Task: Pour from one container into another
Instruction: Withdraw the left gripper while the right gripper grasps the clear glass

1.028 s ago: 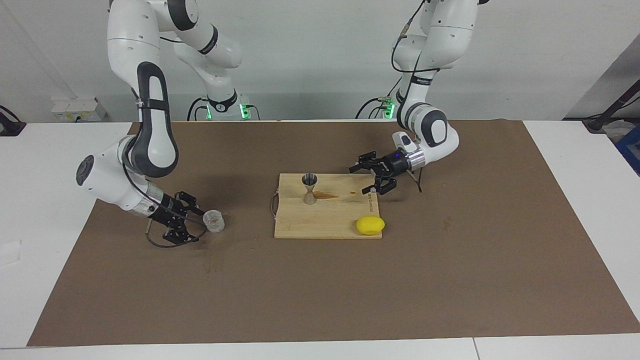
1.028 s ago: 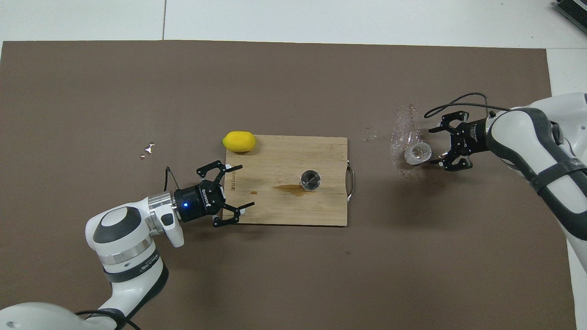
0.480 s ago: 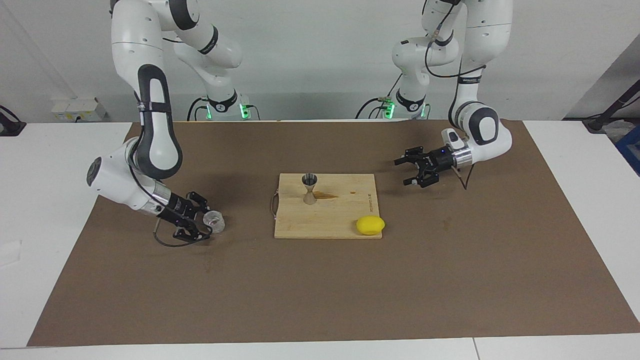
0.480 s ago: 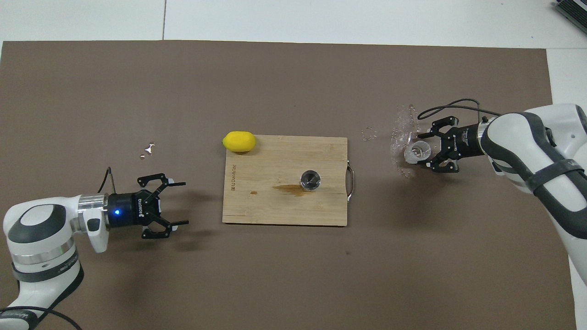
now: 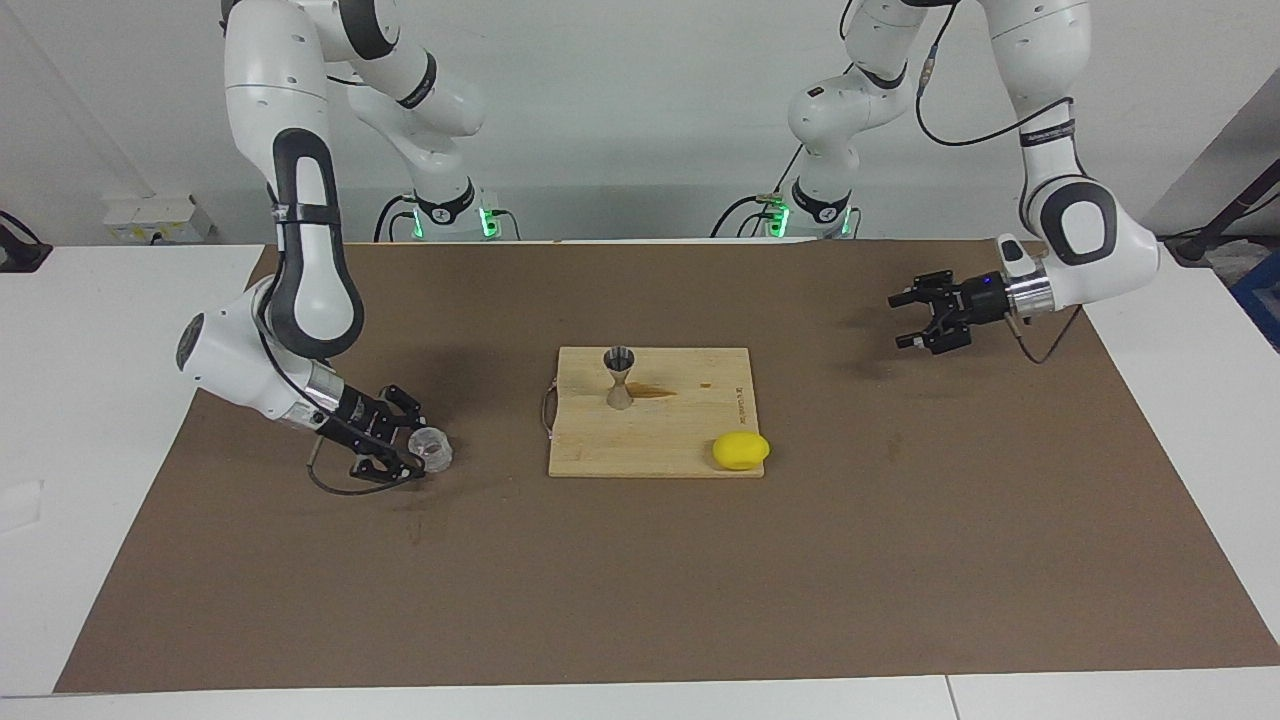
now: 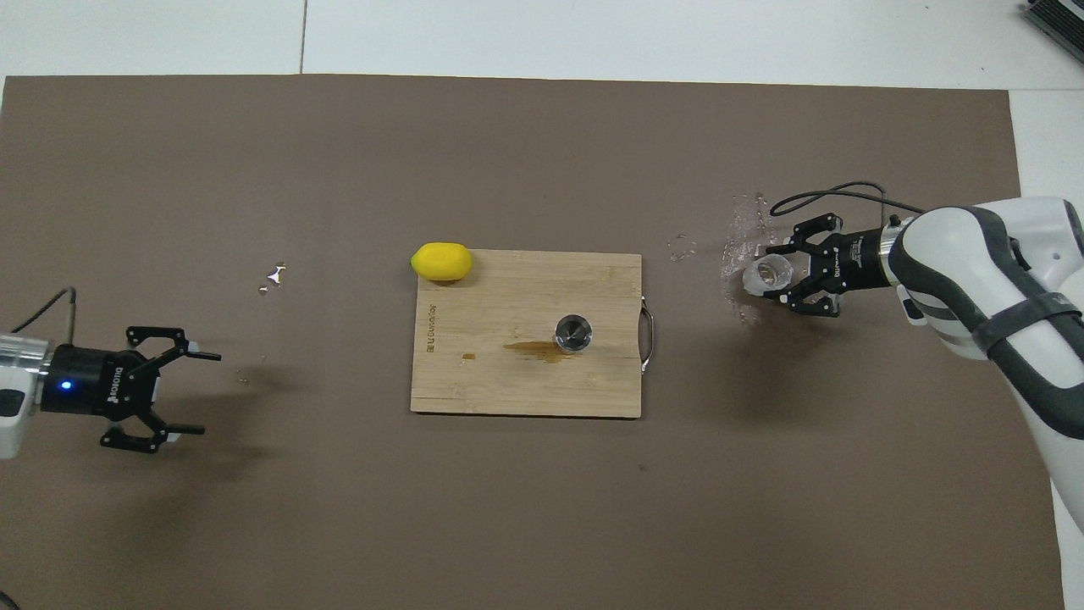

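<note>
I take the wooden cutting board [image 5: 650, 412] at the middle of the brown mat [image 5: 640, 600] as my reference.

1. Jigger [image 5: 619, 378]: I see it upright on the board, toward the edge with the handle. A brown stain [image 6: 535, 349] lies on the wood, touching its foot.

2. Tumbler [image 5: 430, 445]: I see it on the mat, well apart from the board, toward the right arm's end of the table. In the overhead view its open mouth [image 6: 769, 273] faces partly sideways, so it appears tilted. Wet splashes [image 6: 738, 246] mark the mat around it.

3. Right gripper [image 5: 405, 447]: I read it low at the mat, its fingers either side of the tumbler, part open. I cannot tell whether they grip the glass firmly.

4. Left gripper [image 5: 912, 318]: I read it over bare mat, well apart from the board, toward the left arm's end of the table. Its fingers stand wide apart with nothing between them.

5. Lemon [image 5: 741, 450]: I see it at the board's corner farthest from the robots, toward the left arm's end, partly over the edge.
</note>
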You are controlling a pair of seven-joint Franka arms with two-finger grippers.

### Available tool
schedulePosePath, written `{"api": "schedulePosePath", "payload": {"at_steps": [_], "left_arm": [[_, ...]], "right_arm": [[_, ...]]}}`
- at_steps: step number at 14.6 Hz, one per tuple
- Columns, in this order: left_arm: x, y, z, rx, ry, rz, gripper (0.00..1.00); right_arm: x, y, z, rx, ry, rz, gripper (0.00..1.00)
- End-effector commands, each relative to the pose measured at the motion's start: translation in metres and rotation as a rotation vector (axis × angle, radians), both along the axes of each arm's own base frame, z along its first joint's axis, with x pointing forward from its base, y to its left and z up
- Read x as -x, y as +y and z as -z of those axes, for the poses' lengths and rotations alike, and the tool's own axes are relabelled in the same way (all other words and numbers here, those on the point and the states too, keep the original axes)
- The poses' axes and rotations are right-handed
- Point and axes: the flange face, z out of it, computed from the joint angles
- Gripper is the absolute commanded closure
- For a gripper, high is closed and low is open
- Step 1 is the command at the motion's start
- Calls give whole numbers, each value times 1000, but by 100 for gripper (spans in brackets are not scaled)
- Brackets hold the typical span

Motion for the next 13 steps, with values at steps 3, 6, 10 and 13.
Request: {"api": "schedulePosePath", "payload": {"at_steps": [3, 6, 10, 13], "left_arm": [[-30, 44, -59, -235, 28, 66, 0], [-46, 40, -90, -384, 56, 47, 0], [-51, 7, -132, -560, 128, -14, 0], [-51, -8, -155, -624, 169, -83, 0]], "right_arm": [[12, 2, 4, -2, -33, 58, 30], [13, 2, 4, -6, -29, 65, 30], [15, 4, 4, -94, -17, 173, 24], [25, 1, 9, -113, -23, 255, 19]]}}
